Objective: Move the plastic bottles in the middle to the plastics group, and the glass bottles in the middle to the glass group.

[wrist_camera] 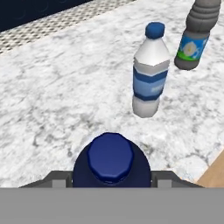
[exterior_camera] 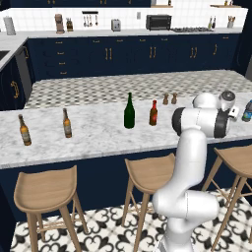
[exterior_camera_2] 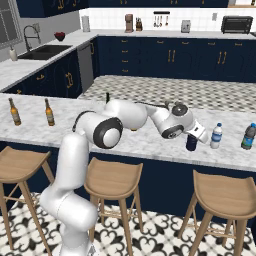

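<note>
My gripper [wrist_camera: 111, 180] is shut on the squat dark navy-blue plastic bottle [wrist_camera: 110, 157], with a finger on each side of its body. In the right base view this bottle [exterior_camera_2: 191, 143] hangs under the hand [exterior_camera_2: 196, 132], just left of the plastics group. That group is the clear water bottle [exterior_camera_2: 216, 136] [wrist_camera: 150, 74] and the dark teal bottle [exterior_camera_2: 248, 136] [wrist_camera: 194, 39]. The tall green wine bottle [exterior_camera: 129, 111] and the short red-topped bottle [exterior_camera: 153, 113] stand mid-counter. Two amber beer bottles [exterior_camera: 24, 130] [exterior_camera: 67, 123] stand far left. I cannot tell whether the navy bottle touches the marble.
The marble counter [exterior_camera: 98, 140] has wooden stools [exterior_camera: 47, 189] [exterior_camera_2: 222, 192] along its near edge. Two small shakers [exterior_camera: 170, 98] stand behind the red-topped bottle. My arm's elbow [exterior_camera_2: 106, 131] hangs over the counter's middle.
</note>
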